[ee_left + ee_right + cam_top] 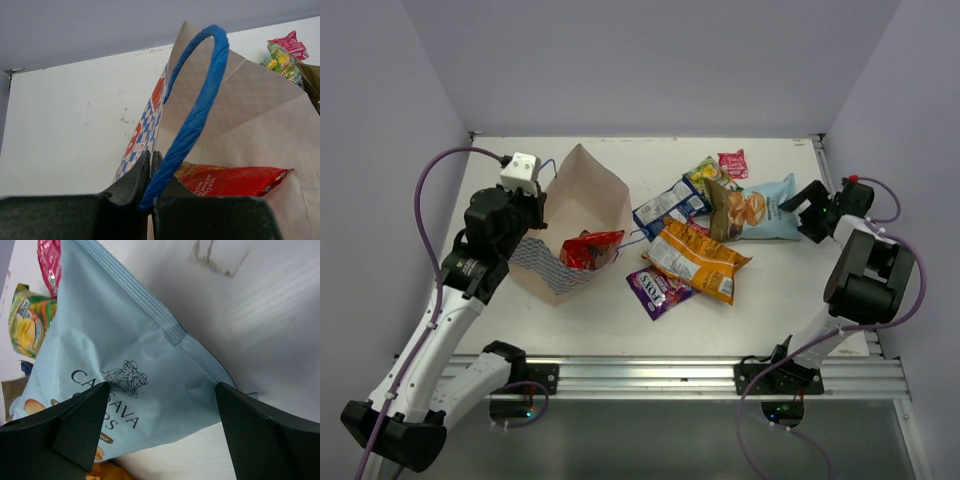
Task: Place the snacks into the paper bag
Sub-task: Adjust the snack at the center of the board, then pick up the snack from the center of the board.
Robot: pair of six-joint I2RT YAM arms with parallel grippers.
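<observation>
The paper bag (582,190) stands open at the left with a red cookie bag (590,248) lying in its mouth. My left gripper (535,205) is shut on the bag's rim, by its blue cord handle (200,100). The other snacks lie in a heap to the right: an orange chip bag (698,260), a purple pack (658,290), a pink pack (732,163), a yellow-green pack (703,172) and a light-blue bag (770,212). My right gripper (798,212) is open, one finger on each side of the light-blue bag's (125,340) right end.
A dark-blue packet (670,205) lies among the heap. The table's right edge (835,190) runs just behind my right gripper. Grey walls close in the back and both sides. A metal rail (650,375) lines the near edge.
</observation>
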